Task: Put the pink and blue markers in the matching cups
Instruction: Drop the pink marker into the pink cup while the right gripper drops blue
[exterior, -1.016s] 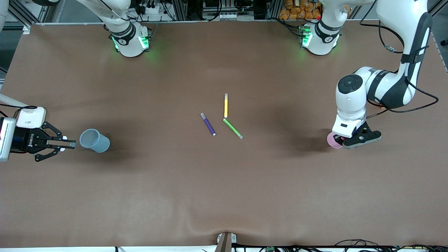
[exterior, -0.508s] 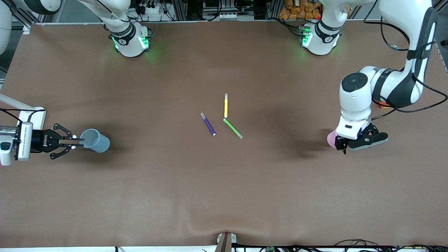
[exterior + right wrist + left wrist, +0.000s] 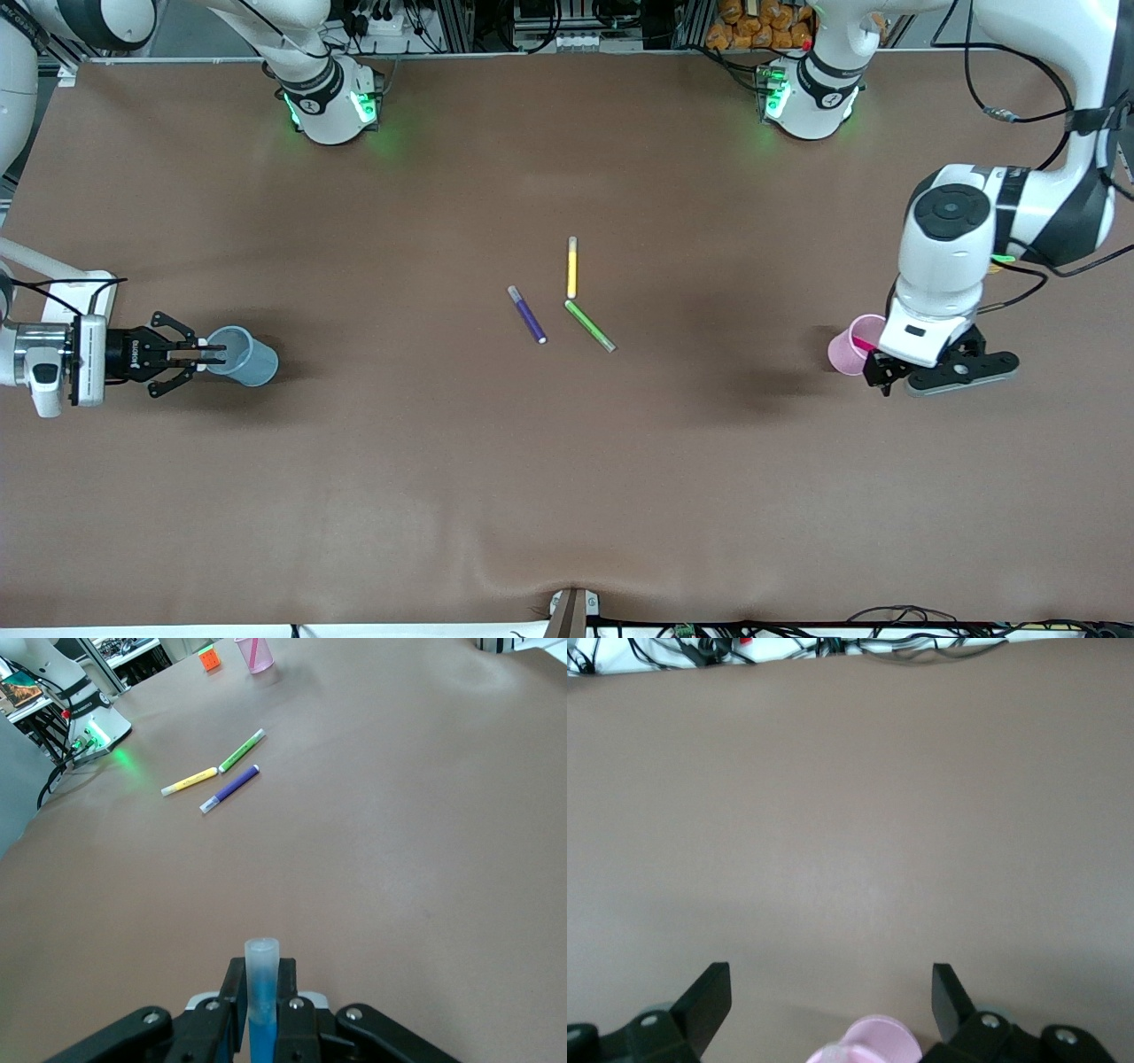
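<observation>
The pale blue cup [image 3: 246, 358] stands near the right arm's end of the table. My right gripper [image 3: 213, 358] is shut on the blue marker [image 3: 262, 992], its tips at the cup's rim; the whitish cap sticks out past the fingers. The cup itself is out of the right wrist view. The pale pink cup [image 3: 852, 346] stands near the left arm's end with the pink marker [image 3: 862, 342] inside it. My left gripper [image 3: 879, 372] is open and empty just beside that cup. In the left wrist view the cup's rim [image 3: 877, 1036] shows low between the spread fingers [image 3: 709, 997].
Three other pens lie at the table's middle: yellow [image 3: 572, 267], dark purple [image 3: 527, 315] and lime green [image 3: 590, 325]. They also show in the right wrist view, with the pink cup [image 3: 258, 653] and a small orange cube [image 3: 209, 657] past them.
My right gripper has carried the blue marker up to the blue cup's rim. My left gripper has moved off the pink cup toward the left arm's end, uncovering the pink marker in it.
</observation>
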